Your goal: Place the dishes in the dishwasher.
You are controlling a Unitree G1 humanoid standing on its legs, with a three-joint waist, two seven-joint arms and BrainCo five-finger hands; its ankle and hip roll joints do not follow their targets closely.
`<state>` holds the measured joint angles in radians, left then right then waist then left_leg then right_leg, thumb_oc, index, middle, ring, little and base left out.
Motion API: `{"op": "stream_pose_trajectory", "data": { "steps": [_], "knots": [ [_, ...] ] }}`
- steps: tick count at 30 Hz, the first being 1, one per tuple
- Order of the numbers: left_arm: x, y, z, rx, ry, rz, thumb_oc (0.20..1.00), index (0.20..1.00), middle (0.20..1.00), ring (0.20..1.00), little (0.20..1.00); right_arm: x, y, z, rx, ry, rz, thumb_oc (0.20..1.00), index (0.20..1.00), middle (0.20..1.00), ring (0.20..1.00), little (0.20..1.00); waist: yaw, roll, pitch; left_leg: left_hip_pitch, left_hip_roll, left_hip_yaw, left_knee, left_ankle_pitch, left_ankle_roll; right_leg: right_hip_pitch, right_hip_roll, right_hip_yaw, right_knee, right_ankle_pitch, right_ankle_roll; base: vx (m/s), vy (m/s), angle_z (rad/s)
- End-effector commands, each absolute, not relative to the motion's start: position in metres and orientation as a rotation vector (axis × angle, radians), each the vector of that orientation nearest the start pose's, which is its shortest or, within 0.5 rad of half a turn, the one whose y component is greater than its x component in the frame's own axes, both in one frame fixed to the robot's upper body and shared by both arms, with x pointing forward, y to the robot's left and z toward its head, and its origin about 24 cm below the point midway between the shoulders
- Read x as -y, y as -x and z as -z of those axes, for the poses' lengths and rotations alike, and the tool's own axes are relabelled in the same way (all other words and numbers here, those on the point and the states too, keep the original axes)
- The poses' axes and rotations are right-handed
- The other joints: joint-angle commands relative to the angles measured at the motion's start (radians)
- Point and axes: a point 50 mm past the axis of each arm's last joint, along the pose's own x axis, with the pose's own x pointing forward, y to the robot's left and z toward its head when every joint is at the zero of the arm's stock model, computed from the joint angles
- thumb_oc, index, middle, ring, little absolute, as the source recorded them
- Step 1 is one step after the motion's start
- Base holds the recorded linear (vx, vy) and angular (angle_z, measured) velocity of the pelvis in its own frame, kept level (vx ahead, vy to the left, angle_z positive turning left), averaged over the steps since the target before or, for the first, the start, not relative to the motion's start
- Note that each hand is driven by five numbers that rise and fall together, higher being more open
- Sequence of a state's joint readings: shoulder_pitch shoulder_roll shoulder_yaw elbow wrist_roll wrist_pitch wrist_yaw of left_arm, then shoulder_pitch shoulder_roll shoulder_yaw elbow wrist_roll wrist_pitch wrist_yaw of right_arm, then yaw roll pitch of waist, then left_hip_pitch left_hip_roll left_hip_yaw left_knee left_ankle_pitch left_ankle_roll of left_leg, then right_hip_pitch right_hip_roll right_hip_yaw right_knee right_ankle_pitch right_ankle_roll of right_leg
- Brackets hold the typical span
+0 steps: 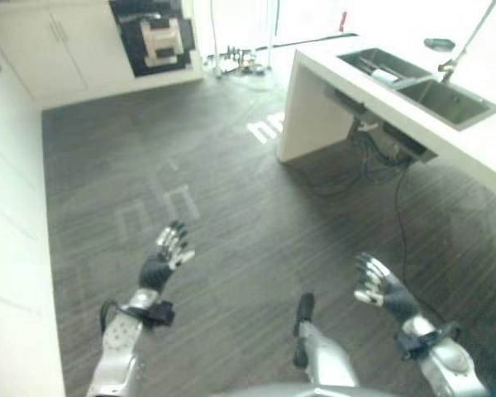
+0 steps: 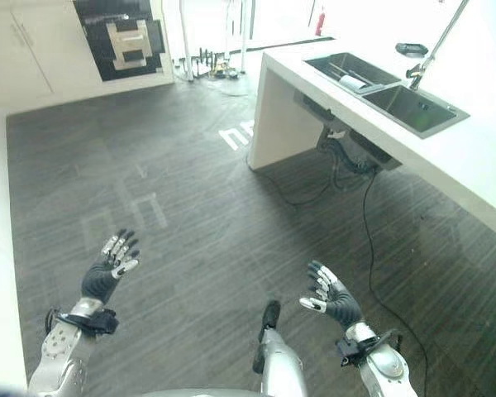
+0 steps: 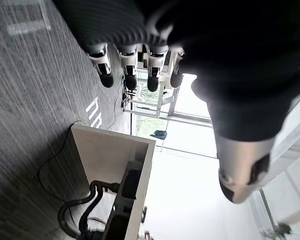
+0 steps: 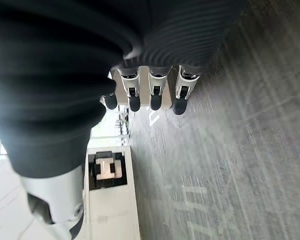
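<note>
Both hands are hovering over the grey floor (image 1: 231, 207), holding nothing: the left hand (image 1: 164, 263) is reaching forward with fingers straight and spread, and the right hand (image 1: 383, 285) is doing the same (thumb set apart). A roll-like object (image 2: 351, 82) is lying in the sink (image 2: 347, 62) of the white counter (image 2: 479, 157), well apart from both hands.

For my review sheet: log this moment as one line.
left hand: open, empty, raised over floor | right hand: open, empty | sink in counter ahead-right | no object held
</note>
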<state>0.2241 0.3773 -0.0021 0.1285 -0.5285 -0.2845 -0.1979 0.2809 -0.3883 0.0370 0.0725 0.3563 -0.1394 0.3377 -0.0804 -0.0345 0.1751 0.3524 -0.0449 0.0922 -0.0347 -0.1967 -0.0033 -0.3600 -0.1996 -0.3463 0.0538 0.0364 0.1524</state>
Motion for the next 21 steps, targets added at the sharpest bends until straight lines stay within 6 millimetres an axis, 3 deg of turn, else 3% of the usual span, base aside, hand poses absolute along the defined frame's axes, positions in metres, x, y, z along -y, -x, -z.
{"op": "stream_pose_trajectory", "data": {
  "steps": [1, 3, 6, 9, 11, 12, 14, 16, 17, 19, 21],
  "knots": [
    [-0.242, -0.203, -0.042, 0.109, 0.064, 0.082, 1.0, 1.0, 1.0, 1.0, 1.0, 0.22, -0.205, -0.032, -0.016, 0.015, -0.28, 1.0, 1.0, 1.0, 1.0, 1.0, 0.013, -0.008, 0.0, -0.089, -0.017, -0.007, -0.017, 0.022, 0.02, 0.181, -0.009, 0.045, -0.1, 0.206, 0.063, 0.38, -0.299, 0.33],
    [-0.241, -0.204, -0.044, 0.12, 0.09, 0.075, 1.0, 1.0, 1.0, 1.0, 1.0, 0.218, -0.208, -0.035, -0.004, 0.025, -0.283, 1.0, 1.0, 1.0, 1.0, 1.0, 0.004, -0.007, -0.032, -0.056, -0.009, -0.016, 0.015, -0.021, 0.013, 0.201, -0.004, 0.061, -0.07, 0.203, 0.053, 0.36, -0.339, 0.34],
    [-0.24, -0.206, -0.05, 0.158, 0.112, 0.064, 1.0, 1.0, 1.0, 1.0, 1.0, 0.219, -0.214, -0.044, 0.024, 0.048, -0.303, 1.0, 1.0, 1.0, 1.0, 1.0, -0.003, 0.002, -0.051, -0.038, 0.013, -0.007, 0.039, -0.035, -0.004, 0.21, 0.013, 0.06, -0.054, 0.172, 0.038, 0.23, -0.254, -0.15],
    [-0.242, -0.207, -0.064, 0.263, 0.107, -0.003, 1.0, 1.0, 1.0, 1.0, 1.0, 0.221, -0.22, -0.059, 0.085, 0.067, -0.327, 1.0, 1.0, 1.0, 1.0, 1.0, -0.007, 0.022, -0.074, -0.049, 0.049, -0.023, 0.182, 0.072, -0.064, 0.242, 0.065, 0.049, -0.061, 0.116, -0.018, 0.23, -0.314, -0.34],
    [-0.24, -0.206, -0.07, 0.315, 0.114, -0.011, 1.0, 1.0, 1.0, 1.0, 1.0, 0.223, -0.22, -0.068, 0.126, 0.101, -0.343, 1.0, 1.0, 1.0, 1.0, 1.0, 0.004, 0.012, -0.068, -0.185, 0.04, -0.048, 0.457, 0.209, -0.118, 0.301, 0.089, 0.08, -0.074, 0.066, -0.07, 0.18, -0.267, -0.37],
    [-0.237, -0.206, -0.072, 0.331, 0.115, -0.003, 1.0, 1.0, 1.0, 1.0, 1.0, 0.223, -0.221, -0.071, 0.139, 0.11, -0.342, 1.0, 1.0, 1.0, 1.0, 1.0, 0.014, -0.004, -0.059, -0.266, 0.034, -0.034, 0.548, 0.218, -0.122, 0.328, 0.08, 0.082, -0.076, 0.052, -0.081, 0.16, -0.212, -0.47],
    [-0.234, -0.207, -0.076, 0.354, 0.112, 0.008, 1.0, 1.0, 1.0, 1.0, 1.0, 0.224, -0.222, -0.076, 0.164, 0.122, -0.338, 1.0, 1.0, 1.0, 1.0, 1.0, 0.03, -0.015, -0.042, -0.363, 0.048, -0.01, 0.596, 0.181, -0.107, 0.357, 0.076, 0.075, -0.078, 0.034, -0.086, 0.11, -0.087, -0.56],
    [-0.235, -0.206, -0.08, 0.376, 0.106, 0.008, 1.0, 1.0, 1.0, 1.0, 1.0, 0.225, -0.224, -0.085, 0.193, 0.129, -0.344, 1.0, 1.0, 1.0, 1.0, 1.0, 0.043, -0.014, -0.028, -0.382, 0.064, 0.015, 0.513, 0.156, -0.088, 0.377, 0.083, 0.076, -0.077, 0.019, -0.08, 0.15, 0.031, -0.56],
    [-0.238, -0.203, -0.083, 0.393, 0.099, 0.003, 1.0, 1.0, 1.0, 1.0, 1.0, 0.225, -0.225, -0.09, 0.214, 0.131, -0.352, 1.0, 1.0, 1.0, 1.0, 1.0, 0.048, -0.006, -0.022, -0.362, 0.085, 0.055, 0.361, 0.153, -0.077, 0.395, 0.098, 0.093, -0.078, 0.004, -0.066, 0.28, 0.129, -0.6],
    [-0.242, -0.2, -0.084, 0.406, 0.1, -0.004, 1.0, 1.0, 1.0, 1.0, 1.0, 0.224, -0.222, -0.092, 0.225, 0.127, -0.361, 1.0, 1.0, 1.0, 1.0, 1.0, 0.06, 0.012, -0.025, -0.337, 0.1, 0.061, 0.115, 0.182, -0.09, 0.423, 0.122, 0.115, -0.092, -0.012, -0.049, 0.32, 0.144, -0.7],
    [-0.244, -0.197, -0.084, 0.412, 0.101, -0.016, 1.0, 1.0, 1.0, 1.0, 1.0, 0.222, -0.218, -0.091, 0.224, 0.134, -0.378, 1.0, 1.0, 1.0, 1.0, 1.0, 0.085, 0.021, -0.024, -0.336, 0.12, 0.023, -0.035, 0.263, -0.122, 0.48, 0.142, 0.147, -0.126, -0.033, -0.042, 0.29, 0.101, -0.33]
  ]
}}
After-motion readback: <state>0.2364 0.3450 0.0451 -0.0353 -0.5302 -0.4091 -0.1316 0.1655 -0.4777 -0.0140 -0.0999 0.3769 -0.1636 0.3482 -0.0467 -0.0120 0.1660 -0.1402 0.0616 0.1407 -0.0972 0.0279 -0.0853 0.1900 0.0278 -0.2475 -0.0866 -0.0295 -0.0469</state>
